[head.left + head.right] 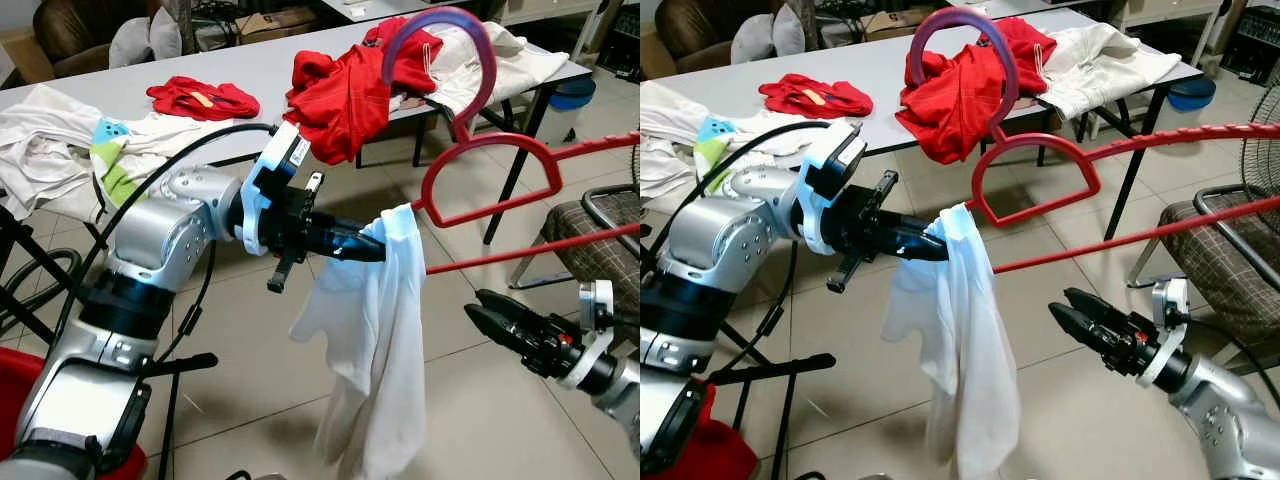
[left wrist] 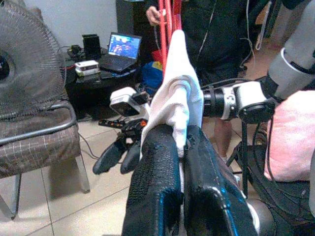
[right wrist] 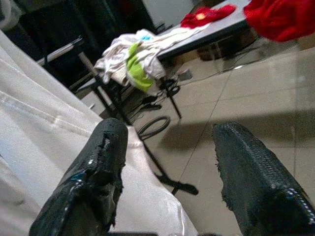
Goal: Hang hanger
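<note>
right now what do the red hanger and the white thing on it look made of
The hanger looks like moulded plastic: smooth, slightly glossy red, with a purple-blue hook. The white garment looks like thin woven fabric, probably cotton or a blend: it drapes in soft folds and bunches where the left tool pinches it.

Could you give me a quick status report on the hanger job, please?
Left hand shut on white garment, draped at red hanger end. Right hand open, beside the cloth. Hanger not yet hung.

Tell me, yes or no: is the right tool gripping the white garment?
No, the right tool is open and hangs beside the white garment, which the left tool pinches.
</note>
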